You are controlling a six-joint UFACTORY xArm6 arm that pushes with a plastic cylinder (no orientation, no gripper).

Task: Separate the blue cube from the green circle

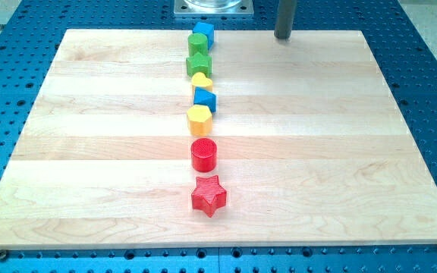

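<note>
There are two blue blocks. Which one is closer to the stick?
The blue block at the view's top, touching the green ones. My tip is to its right. The other blue block sits lower, between the yellow ones.

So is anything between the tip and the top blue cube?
Nothing visible stands between them: my tip is to the view's right of the blue cube. The green circle sits just below the cube.

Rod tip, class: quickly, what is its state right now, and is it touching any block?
My tip: no gripper, holding nothing, touching no block; at the view's top, right of the blue cube and green circle.
</note>
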